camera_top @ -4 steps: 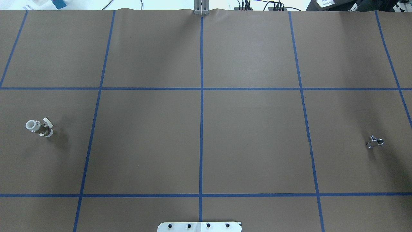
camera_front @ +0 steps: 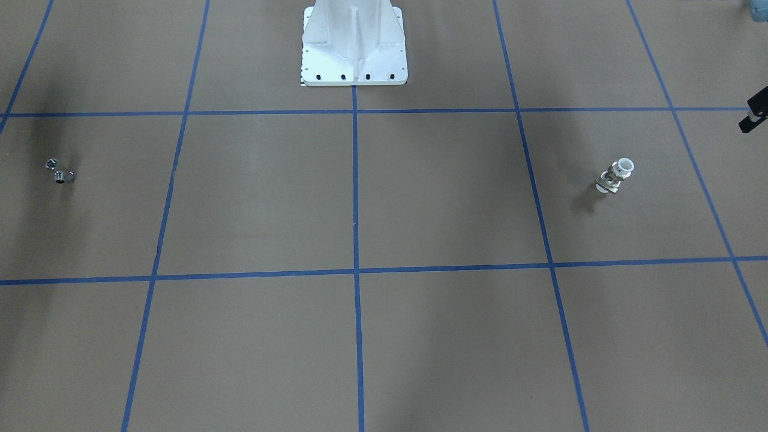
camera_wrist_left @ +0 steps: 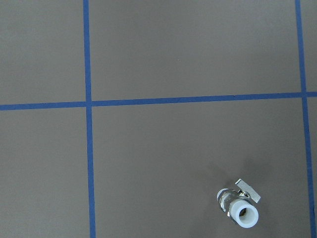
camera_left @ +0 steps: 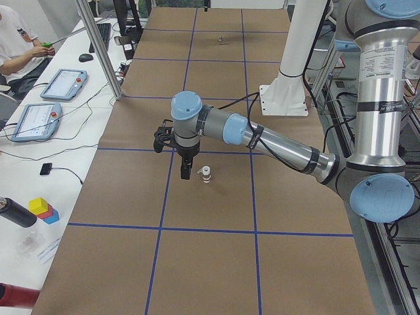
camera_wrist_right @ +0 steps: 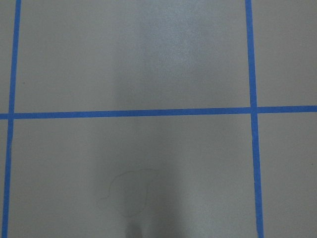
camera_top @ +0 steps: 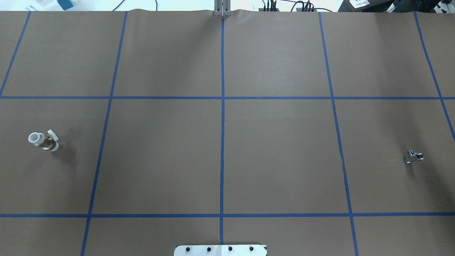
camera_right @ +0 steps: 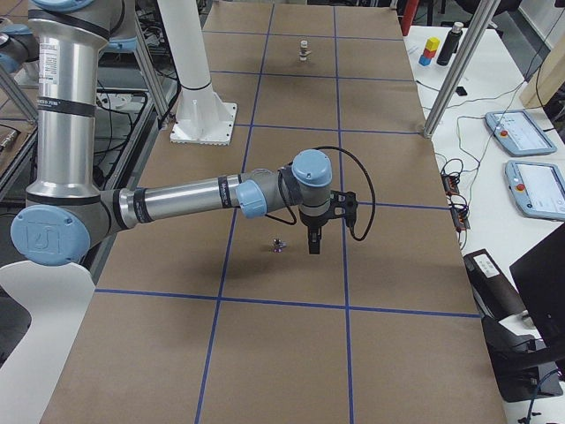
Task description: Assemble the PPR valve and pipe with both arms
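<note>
The PPR valve [camera_top: 43,140] stands on the brown table at its left side, with white ends, a brass middle and a silver metal handle tab; it also shows in the front view [camera_front: 615,175] and the left wrist view [camera_wrist_left: 240,208]. The pipe [camera_top: 414,156], a small chrome fitting, lies at the table's right side [camera_front: 59,171]. In the exterior left view my left gripper [camera_left: 186,172] hangs above the table just beside the valve [camera_left: 206,174]. In the exterior right view my right gripper [camera_right: 312,243] hangs beside the pipe [camera_right: 279,246]. I cannot tell whether either gripper is open or shut.
The white bolted pedestal [camera_front: 354,48] stands at the robot's edge of the table. Blue tape lines divide the brown surface into squares. An aluminium post [camera_left: 98,49] and a side table with tablets [camera_left: 62,84] stand beyond the far edge, where a person sits.
</note>
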Available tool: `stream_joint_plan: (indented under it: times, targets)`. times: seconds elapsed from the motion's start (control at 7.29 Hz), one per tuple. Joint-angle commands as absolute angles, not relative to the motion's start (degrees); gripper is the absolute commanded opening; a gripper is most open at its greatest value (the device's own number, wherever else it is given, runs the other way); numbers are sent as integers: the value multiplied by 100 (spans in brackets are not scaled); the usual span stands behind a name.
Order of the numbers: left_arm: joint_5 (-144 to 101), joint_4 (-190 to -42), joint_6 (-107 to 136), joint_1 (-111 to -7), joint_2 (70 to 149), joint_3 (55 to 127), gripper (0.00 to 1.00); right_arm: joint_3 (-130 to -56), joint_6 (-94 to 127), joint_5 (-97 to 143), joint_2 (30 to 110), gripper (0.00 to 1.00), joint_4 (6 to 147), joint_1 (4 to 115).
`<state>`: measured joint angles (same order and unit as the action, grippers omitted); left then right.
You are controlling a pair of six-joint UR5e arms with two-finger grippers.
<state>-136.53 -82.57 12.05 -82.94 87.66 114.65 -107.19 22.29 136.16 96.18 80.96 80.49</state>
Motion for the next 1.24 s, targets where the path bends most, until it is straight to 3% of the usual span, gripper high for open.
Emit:
stream_joint_plan:
  times: [0.0, 1.1]
  targets:
    - [-13650, -8288, 1213, -8279, 8728, 11514, 100, -10923, 2241, 13860, 9703, 100, 8086, 8059]
    - [-13368, -8350, 1582, -8035, 8552, 11752, 100, -10793, 2329, 13790, 9888, 100, 7822, 7858]
